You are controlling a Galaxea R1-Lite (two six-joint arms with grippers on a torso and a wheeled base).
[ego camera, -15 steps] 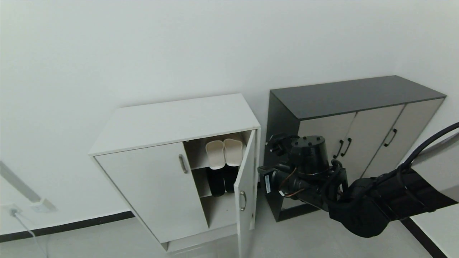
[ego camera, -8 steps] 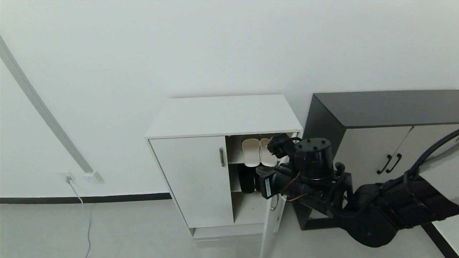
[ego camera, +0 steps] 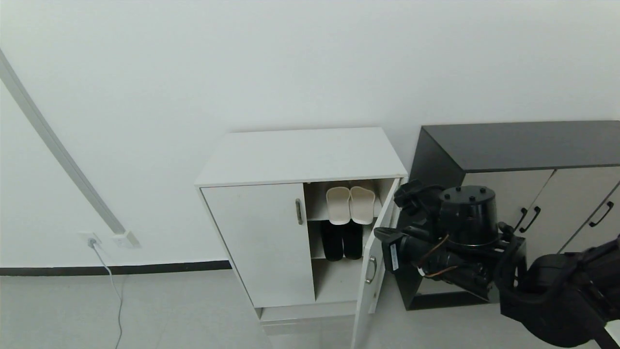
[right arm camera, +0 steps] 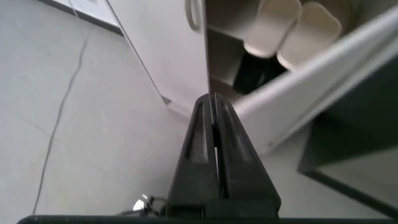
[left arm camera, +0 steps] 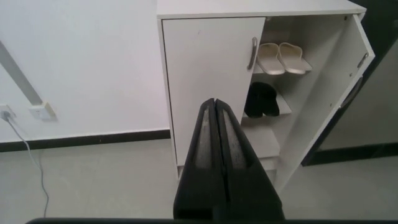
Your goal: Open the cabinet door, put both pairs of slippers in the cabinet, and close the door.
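The white cabinet (ego camera: 300, 155) stands against the wall with its left door shut and its right door (ego camera: 375, 252) swung open toward me. A white pair of slippers (ego camera: 349, 204) lies on the top shelf, and a black pair (ego camera: 342, 241) on the shelf below. My right gripper (ego camera: 409, 193) is shut and empty, just to the right of the open door, by its outer face. Its wrist view has the shut gripper (right arm camera: 213, 102) below the white slippers (right arm camera: 292, 25). My left gripper (left arm camera: 214, 109) is shut and empty, well back from the cabinet (left arm camera: 211, 56).
A dark grey cabinet (ego camera: 508, 145) with pale doors stands close on the white cabinet's right. A wall socket with a hanging cable (ego camera: 92, 241) is at the left. Bare floor (ego camera: 145, 310) lies in front of the cabinet.
The head camera turned a second ago, shifting the whole picture. Since half a second ago my right arm has drawn back to the right, from in front of the opening to the door's outer side.
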